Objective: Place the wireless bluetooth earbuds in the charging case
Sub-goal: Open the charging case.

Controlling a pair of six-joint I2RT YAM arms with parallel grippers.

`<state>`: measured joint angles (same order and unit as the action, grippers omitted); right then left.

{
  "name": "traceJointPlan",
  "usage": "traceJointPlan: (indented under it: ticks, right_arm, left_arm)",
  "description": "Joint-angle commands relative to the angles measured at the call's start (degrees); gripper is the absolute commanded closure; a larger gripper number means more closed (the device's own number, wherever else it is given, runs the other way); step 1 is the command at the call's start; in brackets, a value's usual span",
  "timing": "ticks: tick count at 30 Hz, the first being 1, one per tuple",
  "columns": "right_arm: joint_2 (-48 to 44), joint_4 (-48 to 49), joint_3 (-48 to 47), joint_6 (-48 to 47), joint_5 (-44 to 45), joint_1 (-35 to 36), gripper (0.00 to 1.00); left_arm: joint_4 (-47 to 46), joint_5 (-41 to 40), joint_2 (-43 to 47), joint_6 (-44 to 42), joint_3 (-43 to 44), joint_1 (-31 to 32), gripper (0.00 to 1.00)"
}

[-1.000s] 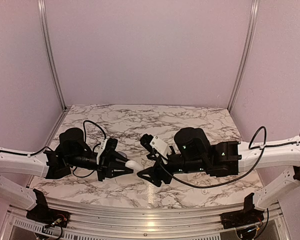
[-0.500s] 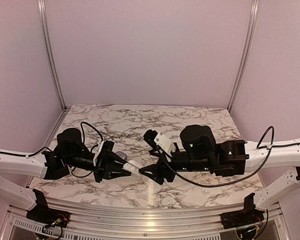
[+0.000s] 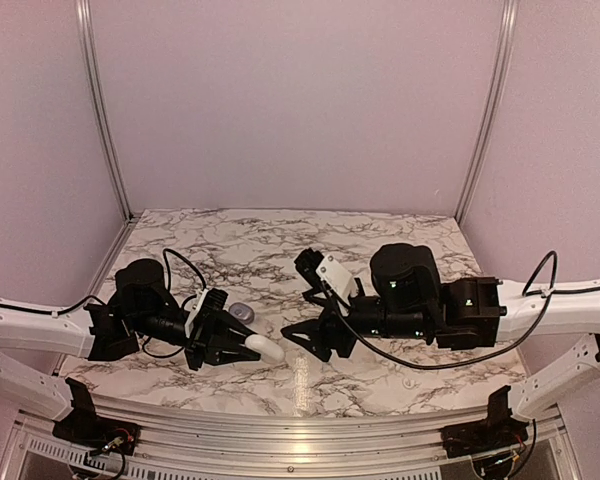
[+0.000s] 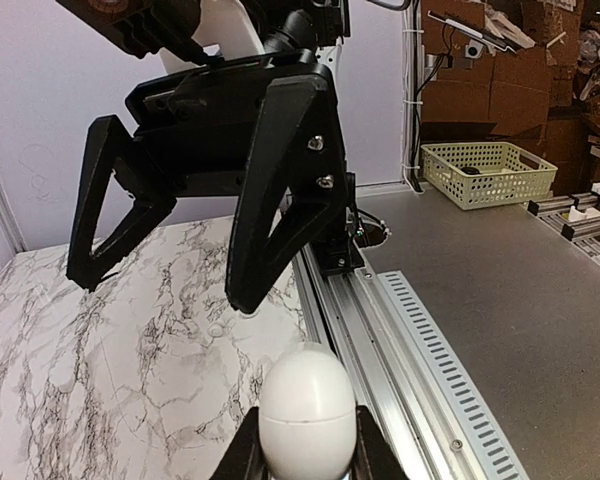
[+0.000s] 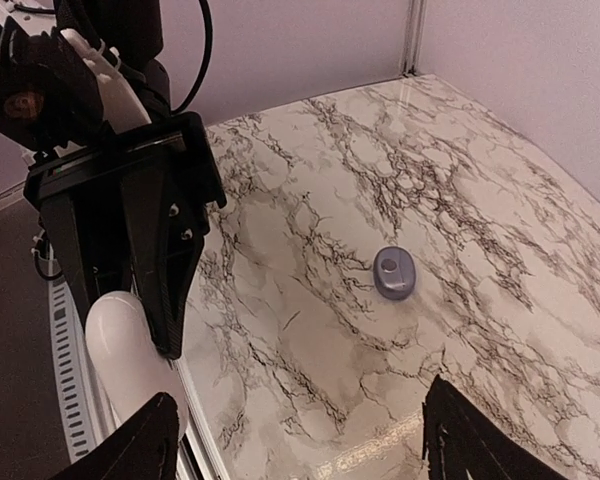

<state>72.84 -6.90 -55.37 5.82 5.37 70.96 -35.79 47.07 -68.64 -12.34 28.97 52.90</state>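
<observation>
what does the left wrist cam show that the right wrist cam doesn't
Only left wrist: the right gripper head-on, jaws open, plus a basket on a metal bench off to the side. Only right wrist: a small grey oval object lying on the marble table, apart from both grippers. Both: the white charging case clamped in the left gripper, and that table.

A smooth white egg-shaped case shell is pinched between the left gripper's fingers. A small greyish-lavender oval piece with one dark spot on top lies flat on the marble, well apart from the shell.
</observation>
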Motion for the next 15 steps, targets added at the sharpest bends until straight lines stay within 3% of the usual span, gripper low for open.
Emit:
traceJointPlan:
  ticks: [1, 3, 7, 15]
  right_arm:
    - [-0.9, 1.6, -0.4, -0.3, -6.6, -0.1, 0.22]
    - [-0.7, 2.0, -0.1, -1.3, -7.9, 0.9, 0.21]
    - [2.6, 1.0, -1.8, -2.9, -1.3, 4.3, 0.19]
    - [7.1, 0.1, -4.5, -3.6, 0.6, 4.8, 0.17]
  left_arm:
    - [-0.1, -0.6, 1.1, -0.1, -0.2, 0.3, 1.00]
    - [-0.1, -1.3, 1.1, 0.1, -0.1, 0.3, 1.00]
    - [0.0, -2.1, 0.8, 0.7, 0.3, 0.3, 1.00]
    - [0.1, -1.8, 1.4, 1.0, 0.1, 0.3, 1.00]
